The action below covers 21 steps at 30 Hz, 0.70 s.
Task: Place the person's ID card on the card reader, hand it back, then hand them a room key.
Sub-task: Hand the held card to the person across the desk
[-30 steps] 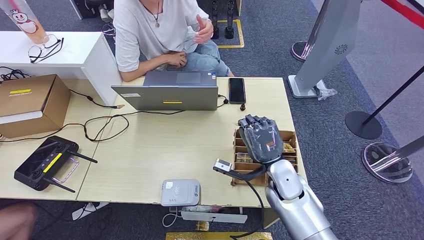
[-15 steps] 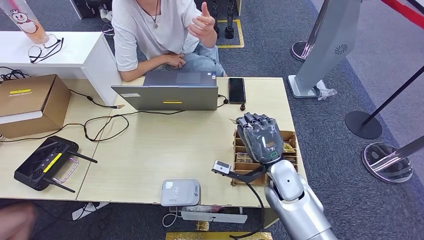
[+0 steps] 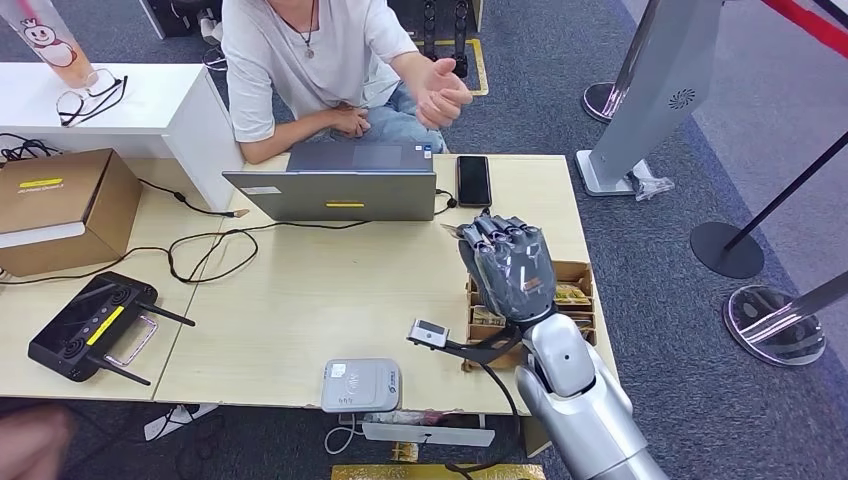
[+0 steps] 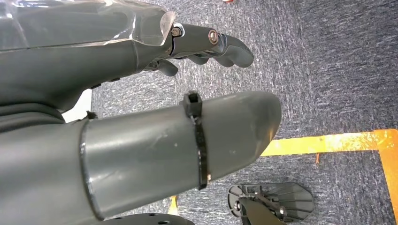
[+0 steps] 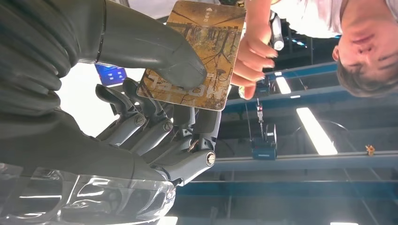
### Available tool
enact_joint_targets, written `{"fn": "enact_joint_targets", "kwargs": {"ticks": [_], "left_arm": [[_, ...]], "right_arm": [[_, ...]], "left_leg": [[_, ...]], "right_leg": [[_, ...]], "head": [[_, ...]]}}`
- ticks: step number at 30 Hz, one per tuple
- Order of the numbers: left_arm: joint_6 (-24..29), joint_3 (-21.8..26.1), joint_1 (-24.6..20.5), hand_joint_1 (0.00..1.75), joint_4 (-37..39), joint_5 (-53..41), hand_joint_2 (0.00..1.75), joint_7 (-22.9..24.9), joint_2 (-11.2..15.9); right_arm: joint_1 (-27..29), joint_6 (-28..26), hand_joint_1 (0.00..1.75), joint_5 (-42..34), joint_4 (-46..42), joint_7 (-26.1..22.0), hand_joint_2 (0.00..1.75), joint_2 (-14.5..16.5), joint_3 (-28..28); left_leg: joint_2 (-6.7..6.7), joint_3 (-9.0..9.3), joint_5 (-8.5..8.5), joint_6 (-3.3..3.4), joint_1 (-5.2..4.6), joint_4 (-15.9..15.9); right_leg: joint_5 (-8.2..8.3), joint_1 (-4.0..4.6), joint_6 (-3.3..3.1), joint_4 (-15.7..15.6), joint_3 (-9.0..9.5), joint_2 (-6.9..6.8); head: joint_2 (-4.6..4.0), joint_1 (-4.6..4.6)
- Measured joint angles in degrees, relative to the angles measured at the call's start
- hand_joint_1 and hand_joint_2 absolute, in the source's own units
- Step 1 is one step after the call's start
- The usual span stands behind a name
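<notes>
My right hand (image 3: pixel 510 265) is raised above the table's right side, over the wooden card box (image 3: pixel 578 275). It pinches a brown patterned room key card (image 5: pixel 197 54) between thumb (image 5: pixel 155 49) and fingers (image 5: pixel 155 126), seen close in the right wrist view. Across the table a person in a white shirt (image 3: pixel 300 50) sits behind the laptop and reaches an open hand (image 3: pixel 440 92) toward me; the person's hand (image 5: pixel 253 51) appears just beyond the card. The white card reader (image 3: pixel 361 385) lies at the table's near edge. My left hand (image 4: pixel 141 117) hangs over carpet with its fingers curled, holding nothing.
A grey laptop (image 3: pixel 340 185) and a black phone (image 3: pixel 473 180) lie near the person. A black controller (image 3: pixel 90 325) and a cardboard box (image 3: pixel 60 205) sit at the left, with cables across the table. Stanchion bases (image 3: pixel 728 250) stand on the carpet at right.
My right hand has risen and shifted slightly left with the card. The person's raised hand has lowered and stretched out toward me, palm open.
</notes>
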Motion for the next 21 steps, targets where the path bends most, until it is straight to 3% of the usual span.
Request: {"fn": "enact_joint_targets", "kwargs": {"ticks": [21], "left_arm": [[-0.4,0.0,-0.1,0.00,0.0,-0.8,0.00,0.2,0.0]], "right_arm": [[-3.9,-1.8,1.75,-0.9,2.5,-0.4,1.75,2.6,0.6]], "left_leg": [[0.00,0.00,0.00,0.00,0.00,0.0]], "right_leg": [[0.00,0.00,0.00,0.0,0.00,0.00]], "head": [[0.00,0.00]]}}
